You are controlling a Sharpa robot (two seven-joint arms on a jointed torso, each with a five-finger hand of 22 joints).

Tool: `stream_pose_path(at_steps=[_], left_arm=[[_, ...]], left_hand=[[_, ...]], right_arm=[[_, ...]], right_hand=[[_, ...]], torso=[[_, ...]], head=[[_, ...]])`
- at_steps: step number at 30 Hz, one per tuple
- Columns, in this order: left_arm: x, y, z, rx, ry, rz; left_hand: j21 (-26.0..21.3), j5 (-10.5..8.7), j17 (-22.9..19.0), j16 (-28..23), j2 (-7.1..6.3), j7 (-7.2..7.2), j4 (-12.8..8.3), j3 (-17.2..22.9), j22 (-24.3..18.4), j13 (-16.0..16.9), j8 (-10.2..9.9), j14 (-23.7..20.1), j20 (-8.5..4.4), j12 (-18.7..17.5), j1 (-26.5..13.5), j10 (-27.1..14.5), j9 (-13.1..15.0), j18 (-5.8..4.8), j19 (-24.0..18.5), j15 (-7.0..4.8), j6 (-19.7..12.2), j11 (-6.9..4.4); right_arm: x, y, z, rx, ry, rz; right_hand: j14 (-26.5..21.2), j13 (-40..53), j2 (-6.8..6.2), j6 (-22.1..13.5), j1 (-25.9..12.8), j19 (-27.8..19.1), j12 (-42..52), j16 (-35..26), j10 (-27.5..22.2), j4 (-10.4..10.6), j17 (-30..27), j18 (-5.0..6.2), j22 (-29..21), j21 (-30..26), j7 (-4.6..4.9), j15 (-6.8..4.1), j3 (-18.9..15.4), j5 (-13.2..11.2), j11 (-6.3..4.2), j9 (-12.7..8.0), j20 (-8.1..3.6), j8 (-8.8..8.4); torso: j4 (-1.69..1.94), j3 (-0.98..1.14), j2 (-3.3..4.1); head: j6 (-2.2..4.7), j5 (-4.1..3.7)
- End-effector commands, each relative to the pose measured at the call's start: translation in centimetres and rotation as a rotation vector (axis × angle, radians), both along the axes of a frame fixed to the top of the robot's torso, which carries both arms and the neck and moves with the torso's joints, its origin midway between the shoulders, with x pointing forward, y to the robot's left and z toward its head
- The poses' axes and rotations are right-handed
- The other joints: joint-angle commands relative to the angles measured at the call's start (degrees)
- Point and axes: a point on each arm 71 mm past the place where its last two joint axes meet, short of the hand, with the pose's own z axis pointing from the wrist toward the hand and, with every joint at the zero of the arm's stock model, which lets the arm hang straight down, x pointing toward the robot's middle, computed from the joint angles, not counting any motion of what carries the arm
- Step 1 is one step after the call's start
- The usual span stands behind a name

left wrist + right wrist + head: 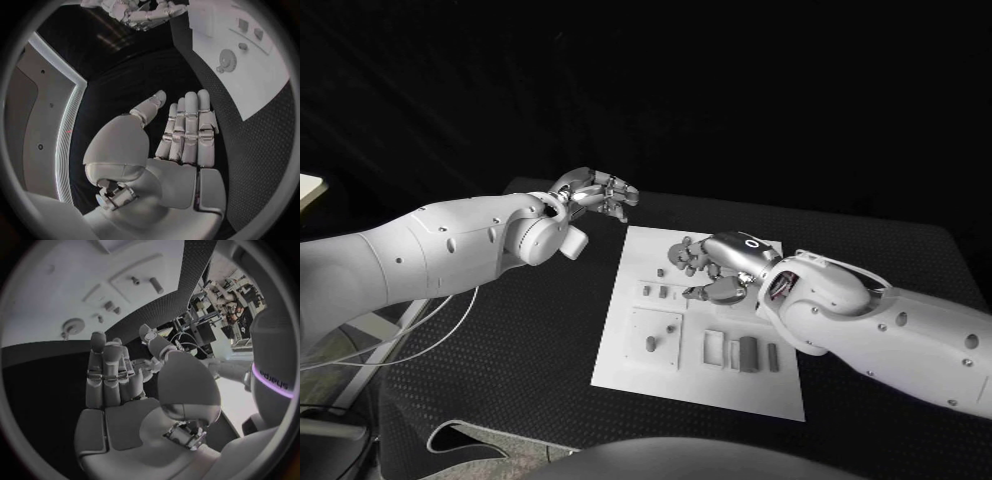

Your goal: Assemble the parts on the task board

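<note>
We start w/ the black counter, textured & dark, filling most of the head view. In its middle lies the task board, a white plate, long side running away from the robot. Two white arms reach in from either side. The left robot hand hangs just off the board's far left corner, over bare counter; the left wrist view shows its fingers straight, side by side, nothing in the palm, so we read it as empty & relaxed, prob. parked out of the way. The right robot hand sits over the far part of the board, fingers curled down toward the plate. Whether it pinches anything we cannot tell from the head view; in the right wrist view its fingers look extended w/ an empty palm, so our guess is it's hovering, lined up to pick or press a part. On the board nearer the robot: a square recessed panel w/ a small peg, & beside it a row of small grey parts, upright blocks lying close together, untouched. Smaller parts lie just by the right robot hand. A thin white cable trails over the counter's left edge, well apart from the board. Nothing blocks the parts except the right robot hand itself, which hides the far slots.
</note>
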Motion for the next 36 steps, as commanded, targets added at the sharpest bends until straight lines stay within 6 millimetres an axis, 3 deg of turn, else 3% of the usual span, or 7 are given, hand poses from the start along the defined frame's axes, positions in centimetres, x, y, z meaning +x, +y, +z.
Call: stream_pose_path(at_steps=[1, 10, 11, 12, 14, 22, 36], left_arm=[[-0.1, -0.2, -0.1, -0.011, -0.006, -0.026], [-0.4, -0.4, -0.8, -0.012, 0.010, -0.040], [-0.5, -0.4, -0.9, -0.011, 0.011, -0.040], [-0.5, -0.4, -1.0, -0.011, 0.013, -0.040], [-0.5, -0.4, -1.1, -0.010, 0.015, -0.039], [-0.7, -0.3, -1.5, -0.011, 0.024, -0.043], [-0.9, -0.5, -1.7, -0.015, 0.037, -0.058]], left_hand=[[-0.21, -0.19, 0.12, -0.29, 0.01, -0.03, -0.06, -0.47, -0.09, -0.10, -0.34, -0.06, 0.33, -0.28, 0.14, -0.29, -0.08, 0.68, -0.08, 0.32, -0.29, 0.00], [-0.20, -0.19, 0.31, -0.42, 0.17, 0.06, 0.03, -1.05, -0.18, -0.21, -0.44, -0.03, 0.40, -0.38, -0.74, -0.44, -0.15, 0.75, -0.05, 0.37, -0.47, 0.06], [-0.19, -0.19, 0.32, -0.43, 0.18, 0.06, 0.04, -1.10, -0.19, -0.22, -0.45, -0.02, 0.40, -0.38, -0.82, -0.44, -0.16, 0.76, -0.05, 0.38, -0.48, 0.07], [-0.19, -0.19, 0.34, -0.45, 0.17, 0.07, 0.05, -1.17, -0.20, -0.23, -0.46, -0.02, 0.41, -0.38, -0.94, -0.45, -0.17, 0.77, -0.05, 0.38, -0.50, 0.07], [-0.19, -0.19, 0.39, -0.49, 0.15, 0.09, 0.08, -1.33, -0.23, -0.25, -0.48, -0.01, 0.42, -0.39, -1.23, -0.46, -0.18, 0.79, -0.04, 0.39, -0.53, 0.07], [-0.19, -0.18, 0.50, -0.57, 0.12, 0.13, 0.14, -1.66, -0.28, -0.30, -0.53, 0.02, 0.44, -0.40, -1.85, -0.46, -0.23, 0.82, -0.03, 0.39, -0.62, 0.08], [-0.20, -0.18, 0.55, -0.63, 0.32, 0.11, 0.13, -1.70, -0.32, -0.31, -0.51, 0.01, 0.44, -0.38, -2.02, -0.41, -0.23, 0.85, -0.05, 0.38, -0.59, 0.06]], right_arm=[[1.6, -2.9, -0.2, 0.031, 0.254, -0.135], [2.1, -7.5, -0.1, 0.017, 0.415, -0.297], [2.0, -7.7, -0.2, 0.005, 0.438, -0.308], [1.8, -8.0, -0.4, -0.022, 0.463, -0.317], [1.4, -8.3, -0.7, -0.058, 0.503, -0.332], [-0.2, -9.3, -2.3, -0.213, 0.639, -0.353], [-1.2, -10.4, -4.6, -0.399, 0.688, -0.377]], right_hand=[[-0.94, 1.25, 1.55, 2.19, -0.61, -0.83, 1.60, 1.06, 2.34, -0.22, 0.07, 1.10, 1.63, 0.94, -0.87, -1.22, -0.81, 0.14, -0.91, 0.88, -0.25, 1.35], [-0.51, 15.74, 3.98, 4.05, -6.80, -1.51, 16.77, 7.62, 12.02, 2.98, 2.27, 1.13, 1.59, 4.39, -3.55, -5.08, -3.42, 0.09, -5.21, 2.45, -0.39, 2.54], [-4.28, 43.80, 3.97, 3.61, -9.67, -2.66, 41.60, 16.48, -2.59, 4.30, 7.01, 1.13, 1.72, 8.15, -6.85, -6.06, -2.98, 3.26, -7.09, 3.40, -2.75, 1.62], [-4.94, 44.29, 4.62, 4.19, -9.80, -3.15, 41.09, 15.55, -4.65, 4.62, 6.27, 0.67, 1.43, 8.31, -4.31, -6.19, -2.41, 0.12, -6.26, 3.75, -2.41, 1.98], [-4.05, 45.33, 4.07, 4.33, -11.18, -3.25, 42.39, 15.33, -3.26, 5.71, 5.44, 0.49, 1.50, 8.82, -3.81, -5.96, -2.41, 0.06, -5.93, 4.13, -2.02, 2.07], [-2.51, 54.00, 2.30, 6.20, -19.07, -2.45, 53.27, 21.34, -2.14, 12.42, 7.73, 1.13, 1.48, 11.26, -4.92, -6.79, -2.07, 0.10, -6.81, 7.18, -2.38, 3.64], [-2.44, 56.28, 0.34, 7.71, -25.53, -2.02, 56.48, 24.07, -1.86, 17.74, 7.84, 1.13, 1.41, 14.19, -5.89, -7.71, -0.95, 0.17, -7.83, 10.75, -3.71, 4.63]], torso=[[-0.38, 0.12, -0.22], [-1.07, 0.46, -0.63], [-1.16, 0.52, -0.69], [-1.25, 0.57, -0.74], [-1.21, 0.54, -0.72], [-1.44, 0.72, -0.91], [-1.25, 0.38, -0.82]], head=[[0.98, -1.42], [1.64, -3.43], [1.64, -3.56], [1.62, -3.67], [1.68, -4.08], [1.35, -4.83], [0.72, -6.17]])
